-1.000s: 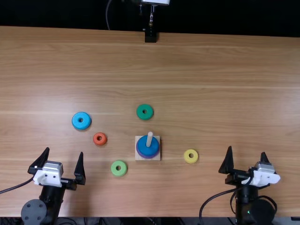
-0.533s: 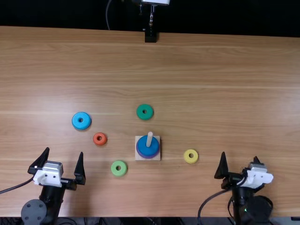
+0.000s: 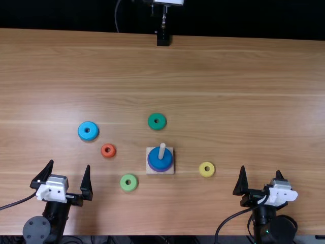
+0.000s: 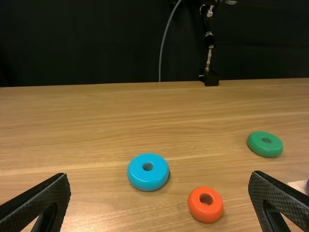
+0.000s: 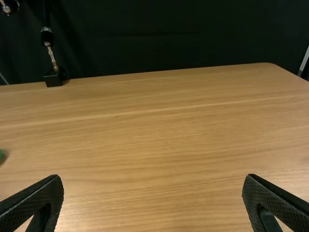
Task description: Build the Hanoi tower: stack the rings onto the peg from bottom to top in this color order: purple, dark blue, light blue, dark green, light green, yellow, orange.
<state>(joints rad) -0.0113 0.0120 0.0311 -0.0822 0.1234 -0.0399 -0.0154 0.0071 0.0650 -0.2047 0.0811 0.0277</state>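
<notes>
Light blue ring, seemingly next for peg, lies flat toward left edge of table, ahead of left gripper, far nearer than right gripper. Both stand wide open, empty. Brown wood surface; black backdrop behind far edge.

Brown wood tbl w/ dark backdrop behind. Thin gray cord hangs near metal pole w/ blk foot at tbl's far edge.
</notes>
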